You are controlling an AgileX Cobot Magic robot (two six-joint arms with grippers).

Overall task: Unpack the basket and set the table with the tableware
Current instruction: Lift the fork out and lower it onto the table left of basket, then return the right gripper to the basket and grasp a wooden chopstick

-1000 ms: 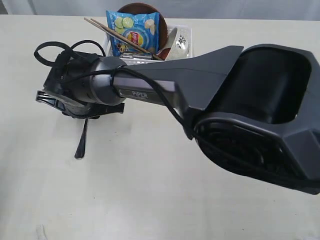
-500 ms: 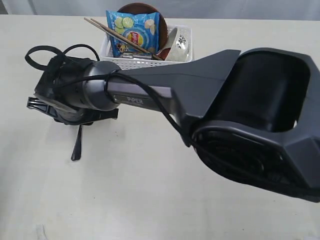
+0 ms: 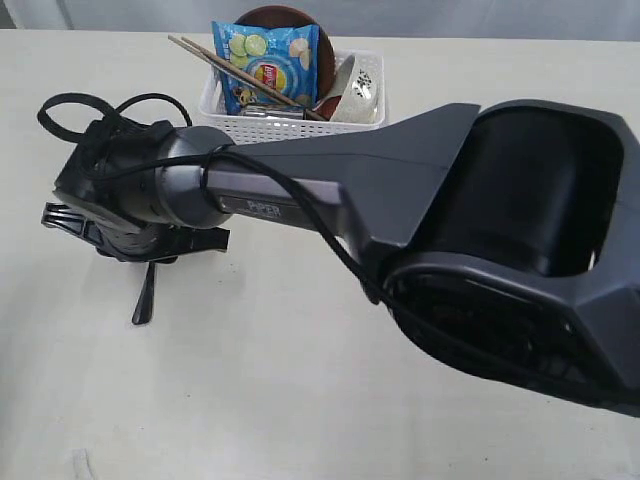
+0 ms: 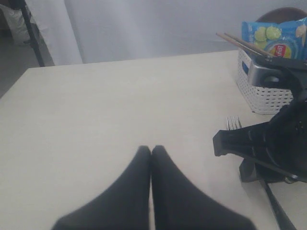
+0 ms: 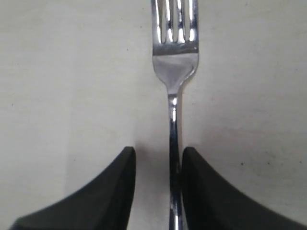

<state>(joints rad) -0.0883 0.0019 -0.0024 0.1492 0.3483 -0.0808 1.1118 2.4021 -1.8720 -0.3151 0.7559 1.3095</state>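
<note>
**Fork [image 5: 175, 62]: on the counter [image 3: 300, 400], apart from the basket [image 3: 300, 125], with the right gripper [image 5: 158, 153] astride its handle.**

Right jaws stand part-way apart: the handle touches one jaw and a clear gap shows to the other, so no squeeze is evident. Left gripper [image 4: 151, 149]: jaws pressed together, empty, above bare counter off to the side. The basket holds chopsticks [image 3: 240, 75], bowl [image 3: 360, 85], plate [image 3: 290, 15] and a chip bag [image 3: 268, 65]. Step in hand, by judgement: setting the fork down; it appears to lie flat. To do it well, widen the jaws until neither touches the handle. Then rise straight up so the handle is not dragged askew, leaving room beside it for the plate.
</note>
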